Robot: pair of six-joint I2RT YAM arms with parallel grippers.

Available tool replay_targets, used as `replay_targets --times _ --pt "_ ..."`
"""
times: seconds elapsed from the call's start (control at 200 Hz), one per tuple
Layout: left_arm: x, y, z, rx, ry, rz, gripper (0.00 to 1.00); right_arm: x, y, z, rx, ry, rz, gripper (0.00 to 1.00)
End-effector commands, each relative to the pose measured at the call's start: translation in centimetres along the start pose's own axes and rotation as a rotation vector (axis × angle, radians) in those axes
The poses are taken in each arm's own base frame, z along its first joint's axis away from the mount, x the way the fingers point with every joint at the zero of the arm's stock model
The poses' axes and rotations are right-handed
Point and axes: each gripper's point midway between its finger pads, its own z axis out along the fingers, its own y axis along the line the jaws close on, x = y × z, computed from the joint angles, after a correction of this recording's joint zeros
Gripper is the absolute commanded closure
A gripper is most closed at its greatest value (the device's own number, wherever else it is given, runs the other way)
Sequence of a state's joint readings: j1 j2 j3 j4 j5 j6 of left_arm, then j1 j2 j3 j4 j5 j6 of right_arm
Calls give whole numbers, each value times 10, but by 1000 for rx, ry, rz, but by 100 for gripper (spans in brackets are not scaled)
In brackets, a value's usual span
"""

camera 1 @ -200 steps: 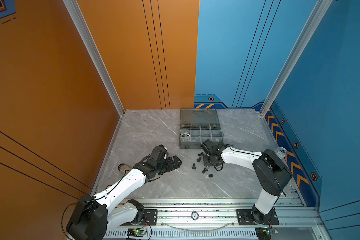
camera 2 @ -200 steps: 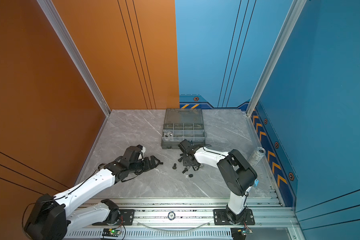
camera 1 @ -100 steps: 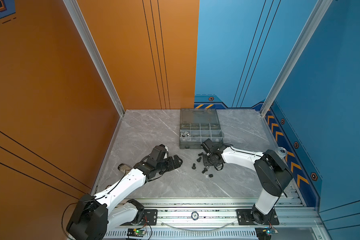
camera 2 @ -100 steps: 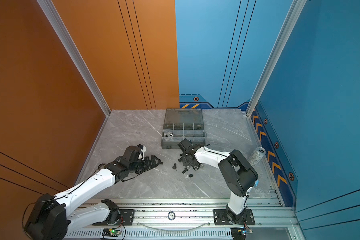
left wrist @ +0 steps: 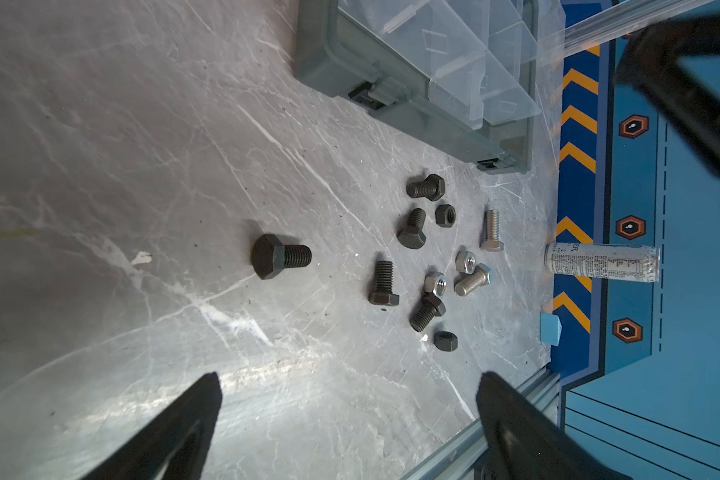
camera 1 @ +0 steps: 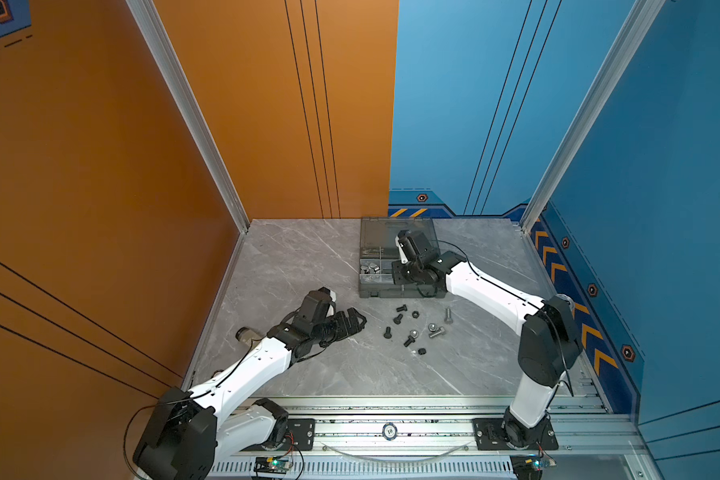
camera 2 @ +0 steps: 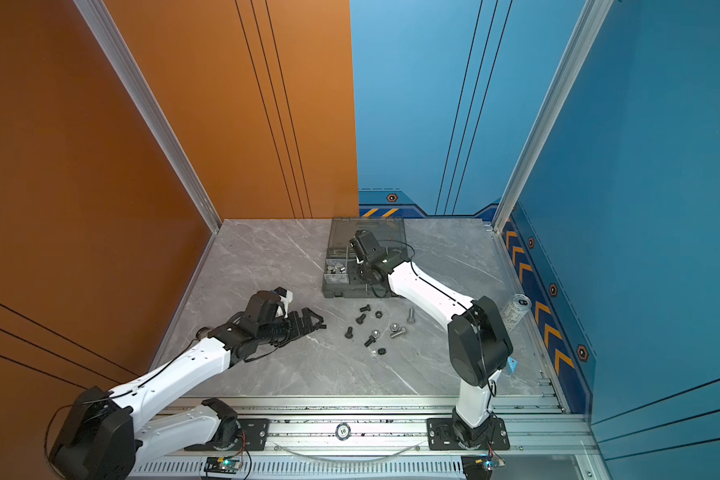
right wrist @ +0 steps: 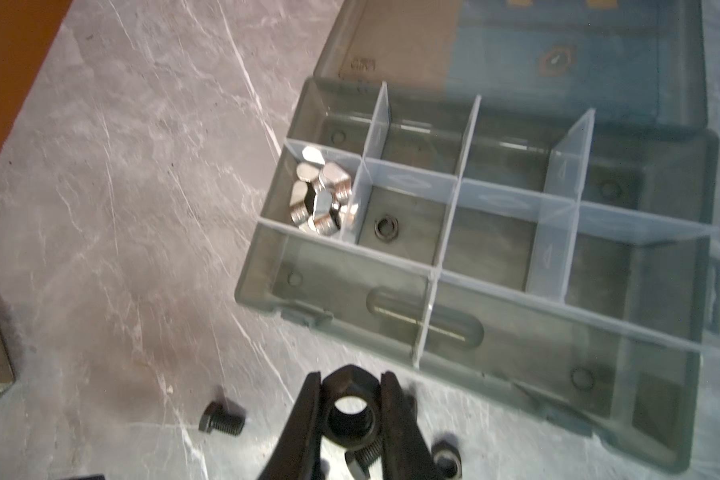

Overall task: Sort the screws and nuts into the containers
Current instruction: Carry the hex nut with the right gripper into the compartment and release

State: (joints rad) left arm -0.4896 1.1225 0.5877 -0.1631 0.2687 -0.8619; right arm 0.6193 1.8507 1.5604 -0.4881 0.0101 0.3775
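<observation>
Pinching a matte black hex nut, the right tool.

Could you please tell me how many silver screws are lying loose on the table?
2. One silver screw lies apart, nearer the box; the second silver screw lies beside a silver nut. The right arm may hide others.

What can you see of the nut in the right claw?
The black hex nut looks like dark matte metal, with six flat sides and its bore showing end-on. The right claw is shut on two opposite flats; nothing else touches it. It is held above the table, near the organizer box.
</observation>
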Motion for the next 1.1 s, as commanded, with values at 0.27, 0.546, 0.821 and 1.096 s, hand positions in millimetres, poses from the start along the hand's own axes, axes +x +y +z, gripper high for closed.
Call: replay_targets --times 0.27,0.546,0.821,1.096 --pt "1 -1 1 31 9 -15 2 -30 -25 69 74 21 25 100" --pt "0 -1 1 33 10 -18 2 -18 -36 94 92 69 35 99" --pt "-2 -2 2 36 9 -20 2 -10 -39 93 99 91 28 75" --pt "-2 -2 2 40 10 -21 2 -18 -37 76 82 76 24 57"
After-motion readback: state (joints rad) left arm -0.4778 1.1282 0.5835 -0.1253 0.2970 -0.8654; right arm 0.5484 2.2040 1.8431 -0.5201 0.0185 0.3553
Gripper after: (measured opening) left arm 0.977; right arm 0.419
